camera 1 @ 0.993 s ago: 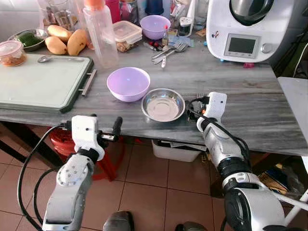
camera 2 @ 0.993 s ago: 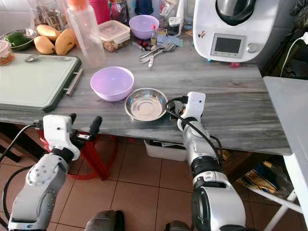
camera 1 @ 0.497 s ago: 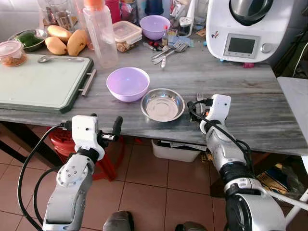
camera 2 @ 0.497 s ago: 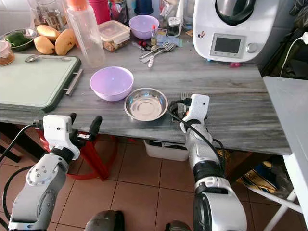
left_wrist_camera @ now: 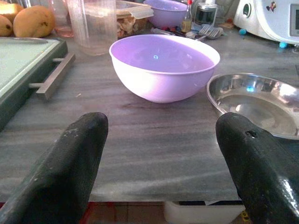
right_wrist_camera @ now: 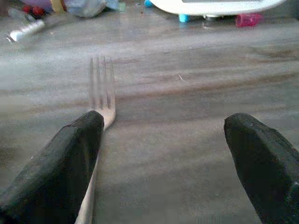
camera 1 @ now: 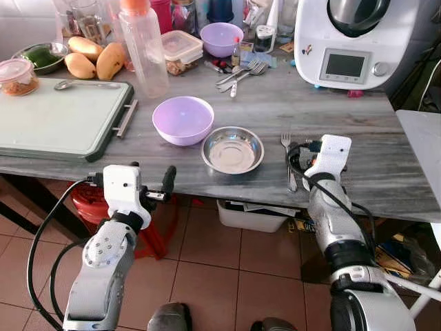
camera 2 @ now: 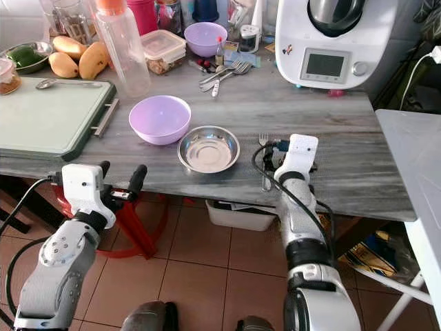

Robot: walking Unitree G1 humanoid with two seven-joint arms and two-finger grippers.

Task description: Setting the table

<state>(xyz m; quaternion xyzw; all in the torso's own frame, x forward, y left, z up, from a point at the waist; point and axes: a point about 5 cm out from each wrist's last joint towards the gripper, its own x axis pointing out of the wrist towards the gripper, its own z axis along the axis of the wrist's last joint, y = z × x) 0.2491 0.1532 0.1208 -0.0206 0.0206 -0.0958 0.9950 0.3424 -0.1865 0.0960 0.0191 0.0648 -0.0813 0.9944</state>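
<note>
Fork (camera 1: 288, 160) now lies uncovered beside the steel dish (camera 1: 233, 149); right end effector (right_wrist_camera: 163, 154), open, has moved right.

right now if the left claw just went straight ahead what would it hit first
Most likely the purple bowl, which sits dead ahead between the open fingers of the left claw. Only bare tabletop lies before it. The steel dish is off to its right, though depth is uncertain.

No text, label, brand or number can be read anywhere. The white kitchen machine (camera 1: 358, 41) at the far right of the table has a small grey display (camera 1: 344, 65), but its screen shows nothing legible (a small sticker on the machine's side (camera 1: 306, 49) is too small to make out)
</note>
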